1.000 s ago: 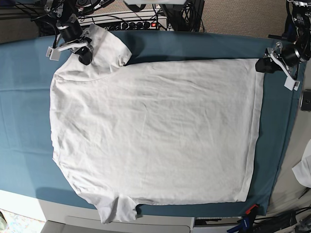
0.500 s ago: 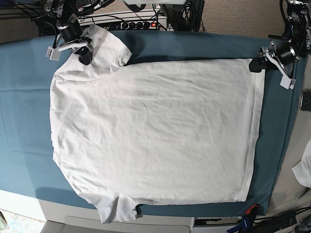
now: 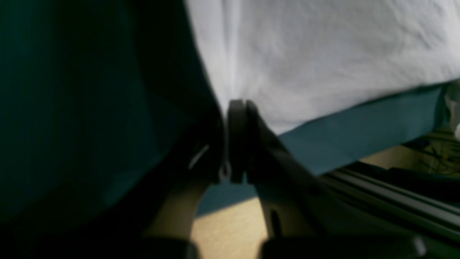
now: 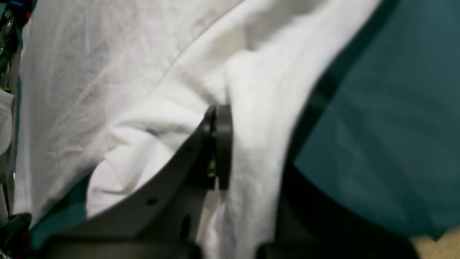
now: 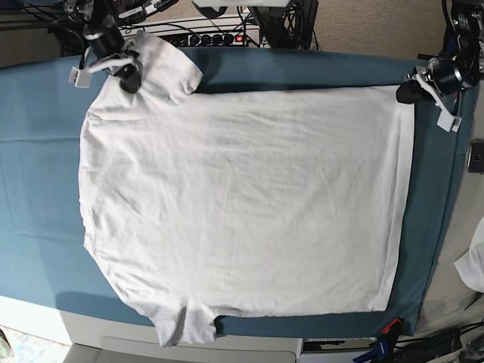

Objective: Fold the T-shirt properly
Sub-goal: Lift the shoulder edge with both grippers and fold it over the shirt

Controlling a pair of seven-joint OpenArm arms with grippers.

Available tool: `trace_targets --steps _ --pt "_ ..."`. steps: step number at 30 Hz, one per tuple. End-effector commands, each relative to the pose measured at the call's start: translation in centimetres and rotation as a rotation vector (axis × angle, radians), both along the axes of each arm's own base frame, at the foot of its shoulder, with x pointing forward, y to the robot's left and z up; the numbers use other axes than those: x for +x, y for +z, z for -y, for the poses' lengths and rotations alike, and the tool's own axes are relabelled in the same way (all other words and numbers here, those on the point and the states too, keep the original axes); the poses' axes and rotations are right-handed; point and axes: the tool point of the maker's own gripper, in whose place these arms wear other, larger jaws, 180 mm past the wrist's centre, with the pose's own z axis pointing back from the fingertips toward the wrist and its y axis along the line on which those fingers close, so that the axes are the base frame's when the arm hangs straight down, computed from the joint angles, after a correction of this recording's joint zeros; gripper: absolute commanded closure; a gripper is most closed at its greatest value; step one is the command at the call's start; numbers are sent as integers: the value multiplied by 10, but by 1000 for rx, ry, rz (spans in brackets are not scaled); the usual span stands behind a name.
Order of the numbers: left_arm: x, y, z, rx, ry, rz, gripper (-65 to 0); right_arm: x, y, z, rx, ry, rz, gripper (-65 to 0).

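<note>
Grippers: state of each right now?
Left gripper: jaws closed on the hem corner of the T-shirt.
Right gripper: jaws closed on the T-shirt's sleeve.

Clearance over the tabletop
The T-shirt (image 5: 242, 204) lay flat, open above; cables (image 5: 219, 26) crowded the far edge beside the right tool (image 5: 130, 76).

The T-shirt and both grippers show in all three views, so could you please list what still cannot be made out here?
- Base view: the neckline of the T-shirt does not show.
- Right wrist view: the right gripper is shut on the sleeve, whose folds hide one of its tips.
- Base view: the white cloth is cut off by the right edge.
</note>
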Motion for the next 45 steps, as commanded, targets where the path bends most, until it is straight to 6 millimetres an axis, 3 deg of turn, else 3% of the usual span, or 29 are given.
trace_targets --steps 1,9,14,21,29,33,40,45 --pt "-12 -2 -7 45 -22 -44 0 -31 -17 11 -45 12 -150 0" --pt "-43 3 6 46 -81 -80 0 -90 -14 34 -22 -45 -250 0" --pt "-64 11 -1 68 -62 -97 0 -123 -5 42 1 -61 -286 0" --pt "-88 24 -3 24 -7 -98 0 -140 11 55 23 -97 -278 0" --pt "-103 22 19 -62 12 -110 0 -132 21 53 54 -78 -229 0" --pt "-104 22 23 -76 17 -105 0 -120 33 41 69 -12 -180 0" --pt "-81 44 34 -49 -37 -4 0 -69 82 32 -48 91 -1 0" --pt "-49 52 31 1 -48 91 0 -17 96 40 -181 106 114 0"
